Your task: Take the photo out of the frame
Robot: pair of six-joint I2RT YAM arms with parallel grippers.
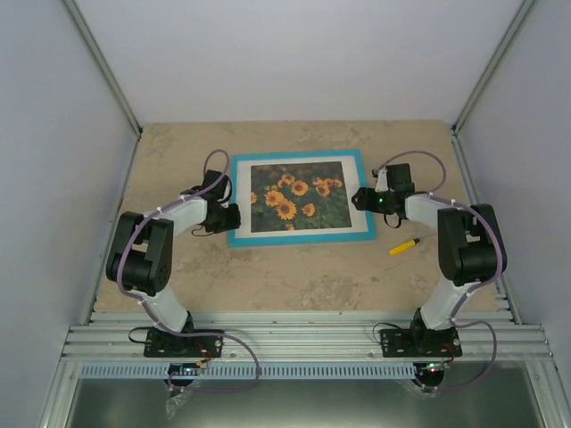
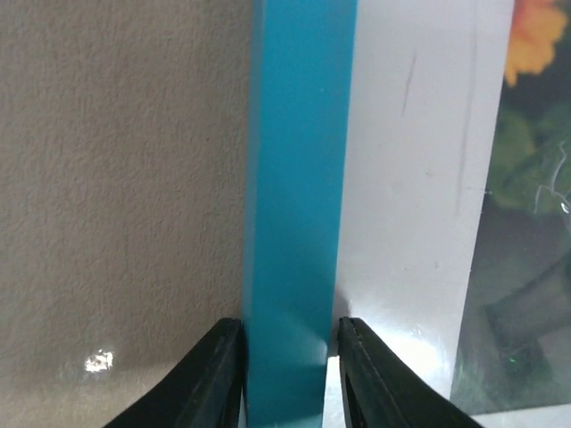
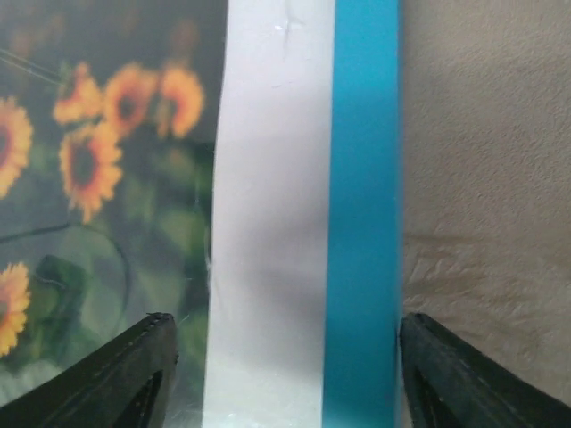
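Note:
The frame point(image 1: 299, 154) lies face up on the table, with a turquoise rim around a white mat point(image 1: 357, 192). The sunflower photo point(image 1: 296, 198) sits inside it under the glass. My left gripper point(image 1: 234, 217) is at the frame's left side. In the left wrist view the left gripper point(image 2: 287, 325) is shut on the turquoise rim point(image 2: 299, 178), one finger on each side; the photo point(image 2: 526, 178) shows at the right. My right gripper point(image 1: 359, 198) is at the frame's right side. In the right wrist view it point(image 3: 285, 321) is wide open, spanning the rim point(image 3: 366, 160), the mat point(image 3: 272, 160) and the photo's point(image 3: 107, 160) edge.
A yellow marker point(image 1: 403, 245) lies on the beige table point(image 1: 312, 276) just off the frame's near right corner. White walls close in the table at the left, right and back. A metal rail point(image 1: 303, 339) runs along the near edge by the arm bases.

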